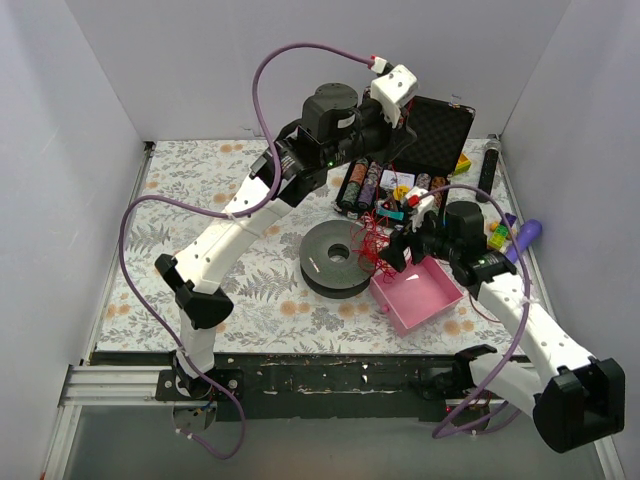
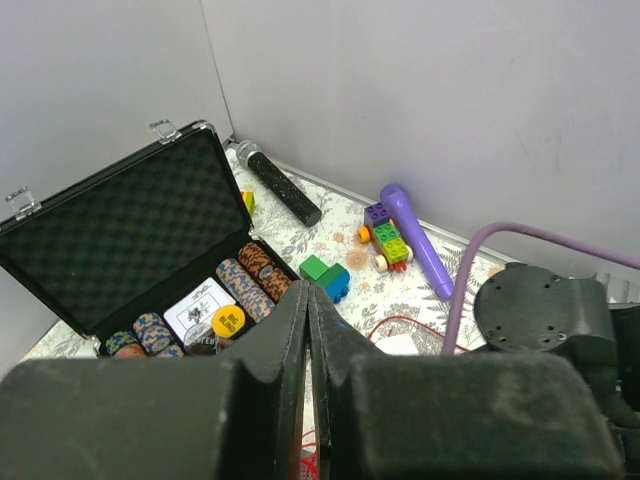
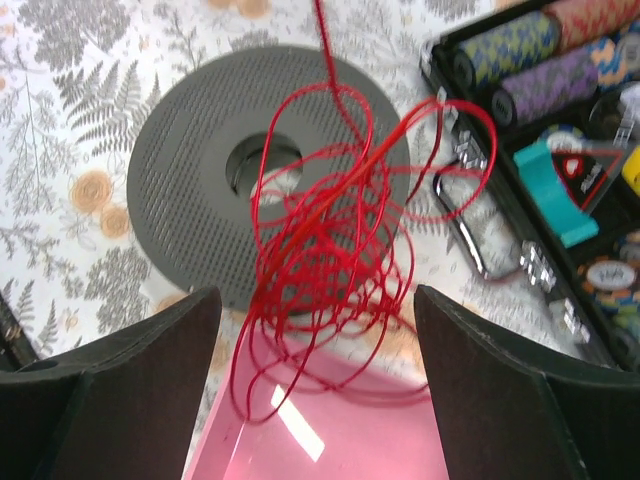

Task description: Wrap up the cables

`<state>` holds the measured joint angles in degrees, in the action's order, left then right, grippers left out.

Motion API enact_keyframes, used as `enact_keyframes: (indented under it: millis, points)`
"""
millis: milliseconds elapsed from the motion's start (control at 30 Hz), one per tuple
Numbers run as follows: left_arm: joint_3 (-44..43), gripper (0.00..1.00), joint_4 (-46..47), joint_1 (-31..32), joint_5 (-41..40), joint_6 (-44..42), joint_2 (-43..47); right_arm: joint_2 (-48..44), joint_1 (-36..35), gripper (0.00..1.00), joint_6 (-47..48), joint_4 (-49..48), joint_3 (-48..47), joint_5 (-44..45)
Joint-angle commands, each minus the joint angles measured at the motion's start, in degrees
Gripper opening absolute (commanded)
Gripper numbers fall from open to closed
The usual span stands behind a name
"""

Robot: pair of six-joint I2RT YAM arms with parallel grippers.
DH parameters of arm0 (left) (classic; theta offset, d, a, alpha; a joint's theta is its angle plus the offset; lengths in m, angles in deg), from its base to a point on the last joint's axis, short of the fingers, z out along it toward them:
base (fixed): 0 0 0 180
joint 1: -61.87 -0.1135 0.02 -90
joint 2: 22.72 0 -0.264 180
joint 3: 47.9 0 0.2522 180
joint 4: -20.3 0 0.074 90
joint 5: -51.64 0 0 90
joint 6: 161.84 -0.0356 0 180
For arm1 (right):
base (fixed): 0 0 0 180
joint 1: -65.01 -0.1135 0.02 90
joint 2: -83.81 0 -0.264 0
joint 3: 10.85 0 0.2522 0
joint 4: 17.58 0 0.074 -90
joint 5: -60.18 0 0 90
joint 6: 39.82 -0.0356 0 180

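a: where do the big things sit on the table (image 1: 190,200)?
b: the open black case (image 2: 120,240) lies ahead of the left claw (image 2: 307,300), the grey spool (image 3: 190,170) ahead of the right claw (image 3: 310,300), the pink tray (image 3: 330,440) right beneath it.
a: and the cables (image 3: 325,265)?
b: a red tangle hangs between the right claw's wide-spread fingers (image 3: 130,380), which grip nothing; one strand climbs out of view. the left claw is pressed closed, a red strand caught in its seam.
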<state>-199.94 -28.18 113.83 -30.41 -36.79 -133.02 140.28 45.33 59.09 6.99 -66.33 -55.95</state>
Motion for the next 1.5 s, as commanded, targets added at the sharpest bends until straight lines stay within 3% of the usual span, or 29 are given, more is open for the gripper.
enact_keyframes:
  millis: [0, 200, 300, 333, 500, 667, 900, 1067, 1267, 1467]
  points:
    - [-2.96, 0.00, 0.18, -0.02, 0.40, 0.64, 1.93, 4.78, -0.09, 0.86, -1.78, -15.19, -0.47, -3.66]
    - [-6.21, 0.00, 0.00, -0.02, -0.38, 0.64, 1.67, 11.81, -0.27, 0.83, -5.73, -20.38, -0.21, -6.30]
    - [-7.35, 0.00, -0.08, -0.02, -1.00, 0.46, 1.67, 13.75, -0.27, 0.71, -7.76, -21.79, 0.23, -6.30]
    - [-7.70, 0.00, -0.17, -0.02, -1.18, 0.46, 1.67, 14.28, -0.27, 0.63, -8.20, -21.88, 0.14, -6.48]
    - [-9.81, 0.00, 0.18, -0.02, -7.13, -1.02, 2.02, 15.08, -0.18, 0.02, -9.61, -19.35, -0.56, -4.04]
    - [-11.14, 0.00, 3.95, -2.03, -22.34, -8.84, 4.21, 9.47, 2.88, 0.01, -9.08, -8.11, -1.44, 9.59]
    - [-11.22, 0.00, 12.91, -11.52, -34.82, -21.59, 7.11, -2.05, 14.49, 0.01, -9.08, 2.71, -2.31, 14.52]
    - [-10.52, 0.00, 17.84, -18.47, -38.62, -28.62, 8.87, -4.44, 15.02, 0.01, -9.08, 7.55, -5.65, 18.48]
    - [-7.45, 0.00, 23.54, -20.41, -41.78, -37.48, 11.07, -4.08, 15.11, 0.01, -7.41, 14.40, -11.54, 19.36]
    - [-3.06, 0.00, 42.07, -22.43, -47.40, -52.94, 11.69, -5.40, 15.02, 0.01, -7.77, 20.21, -16.55, 20.32]
